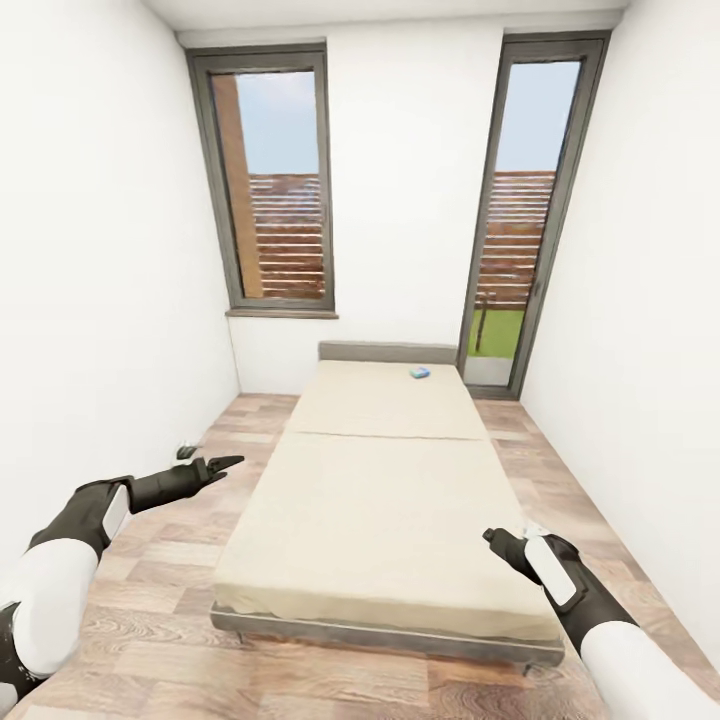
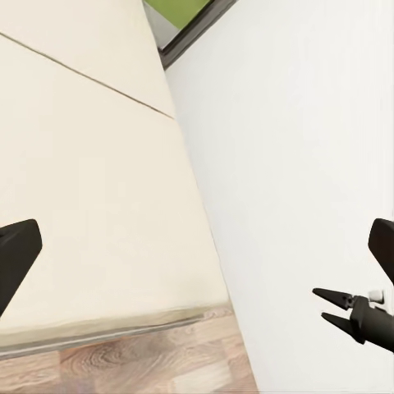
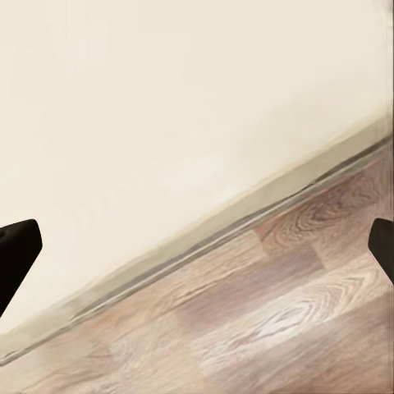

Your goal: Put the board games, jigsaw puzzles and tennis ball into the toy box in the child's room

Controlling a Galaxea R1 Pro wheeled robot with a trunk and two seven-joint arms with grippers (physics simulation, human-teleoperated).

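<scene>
A small blue board game (image 1: 419, 373) lies flat on the bed (image 1: 380, 480), near the headboard (image 1: 388, 352) and toward the mattress's far right corner. The beige mattress runs from the headboard to the near foot edge on a wood plank floor (image 1: 160, 560), between two tall dark-framed windows (image 1: 275, 180). The left gripper (image 1: 222, 465) hangs over the floor beside the bed's left edge, fingers spread apart and empty. The right gripper (image 1: 492, 538) hangs over the mattress's near right corner, likewise released.

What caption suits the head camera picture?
Robot faces the bed, a blue board game near its headboard, both arms raised empty.
</scene>
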